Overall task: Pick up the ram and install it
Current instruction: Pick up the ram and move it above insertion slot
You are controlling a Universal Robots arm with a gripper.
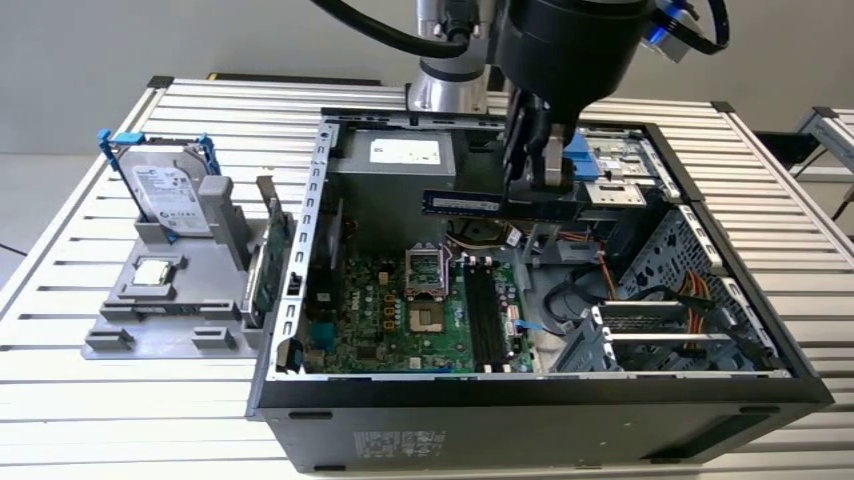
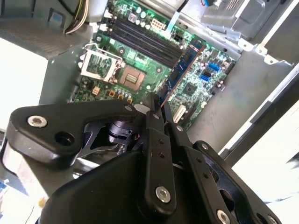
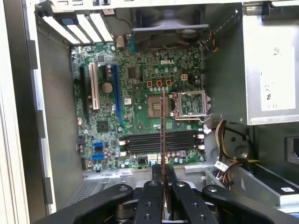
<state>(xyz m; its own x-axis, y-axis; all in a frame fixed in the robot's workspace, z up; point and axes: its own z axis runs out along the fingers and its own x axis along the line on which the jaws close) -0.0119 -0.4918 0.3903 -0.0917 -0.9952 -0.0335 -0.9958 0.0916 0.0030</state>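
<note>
A: What colours are down there?
B: My gripper (image 3: 163,189) is matt black; the ram (image 1: 465,203) is dark blue with a pale label. The motherboard (image 3: 140,116) is green, with black memory slots (image 3: 140,142), a blue expansion slot (image 3: 115,93) and a white expansion slot (image 3: 93,86).
A: And outside the computer case (image 1: 534,420)?
B: A silver hard drive (image 1: 171,195) with blue clips (image 1: 120,137), a grey holder (image 1: 140,335), a white ribbed table (image 1: 80,250).

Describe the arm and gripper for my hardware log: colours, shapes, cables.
The silver-and-black robot arm ends in a glossy black cylindrical housing with blue trim; black cables loop beside it. The matte black gripper has jointed link bars fastened by silver screws.
</note>
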